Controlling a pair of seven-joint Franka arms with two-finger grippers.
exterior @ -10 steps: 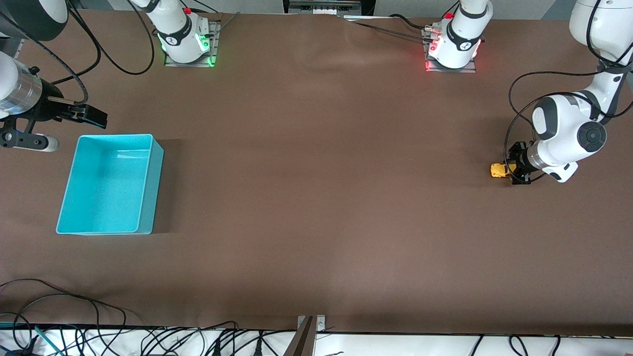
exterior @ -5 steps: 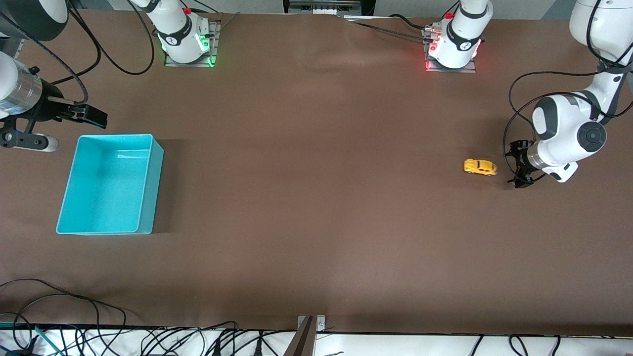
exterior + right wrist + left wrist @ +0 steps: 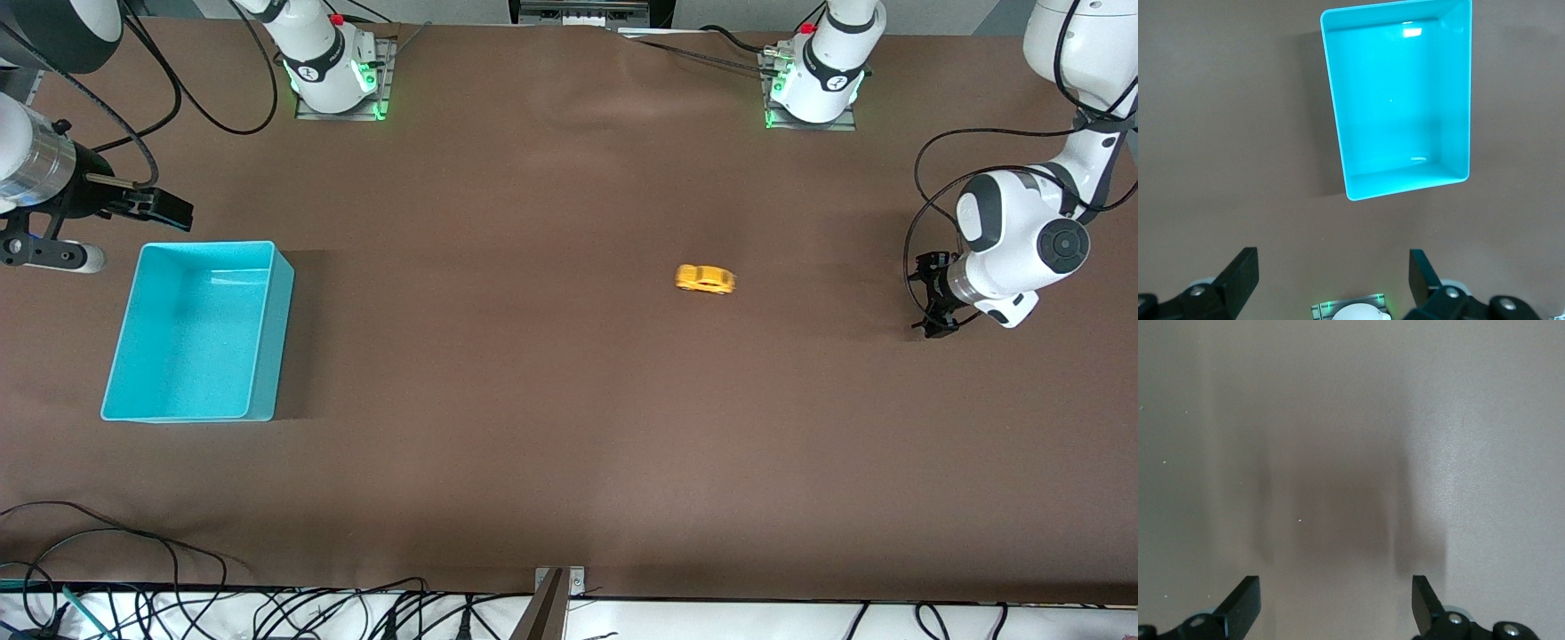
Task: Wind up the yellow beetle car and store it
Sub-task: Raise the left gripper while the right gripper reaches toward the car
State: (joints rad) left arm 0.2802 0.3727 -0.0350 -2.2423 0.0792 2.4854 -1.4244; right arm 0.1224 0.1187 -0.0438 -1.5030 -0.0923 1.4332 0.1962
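Observation:
The yellow beetle car (image 3: pixel 705 279) stands free on the brown table, between the two arms' ends and closer to the left arm's, its outline smeared. My left gripper (image 3: pixel 930 298) sits low at the table near the left arm's end, well apart from the car. It is open, and the left wrist view shows only bare table between the left gripper's (image 3: pixel 1336 590) fingers. My right gripper (image 3: pixel 169 209) hangs open over the table beside the turquoise bin (image 3: pixel 283 338). The right wrist view shows the right gripper (image 3: pixel 1333 263) holding nothing, with the bin (image 3: pixel 1408 179) holding nothing either.
The arm bases (image 3: pixel 336 76) (image 3: pixel 813 84) stand along the table edge farthest from the front camera, both lit green. Loose cables (image 3: pixel 133 542) and a metal bracket (image 3: pixel 556 591) lie along the nearest edge. The right arm's base (image 3: pixel 1355 312) shows in the right wrist view.
My left gripper opened and let go of the car, which rolled away across the table toward the right arm's end. The left base light turned from red to green. The right arm stayed still.

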